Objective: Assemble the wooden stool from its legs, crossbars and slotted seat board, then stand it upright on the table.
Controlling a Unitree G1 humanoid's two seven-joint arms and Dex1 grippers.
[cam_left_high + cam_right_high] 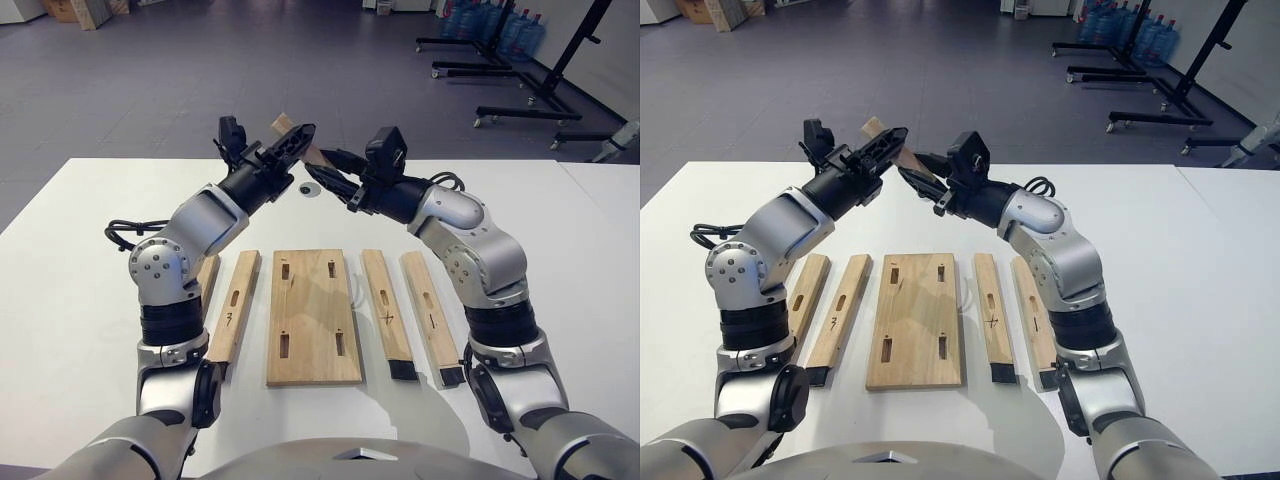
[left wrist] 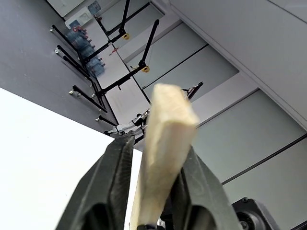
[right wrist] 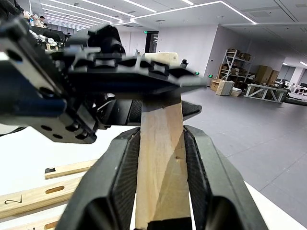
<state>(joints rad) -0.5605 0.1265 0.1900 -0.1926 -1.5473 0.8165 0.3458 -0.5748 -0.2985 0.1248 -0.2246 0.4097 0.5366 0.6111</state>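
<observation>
Our left gripper (image 2: 156, 153) is closing on one end of a short wooden crossbar (image 1: 284, 124). Our right gripper (image 3: 162, 143) is clamped on what we take to be the same piece, just beside it, so the left arm is closing on a bar that the right arm holds in the air above the far part of the desk (image 1: 80, 220). The two grippers sit almost touching, and that is our first worry: any small disagreement between the arms could twist the bar, let it slip in the grasp, or knock the grippers together. If one gripper lets go before the other has a firm, square hold, we judge the bar could tip and drop. Below lie the seat board (image 1: 313, 320) and four slotted legs (image 1: 233, 305), two on each side of it, flat and near one another; a falling bar could scatter them or bounce off the desk
</observation>
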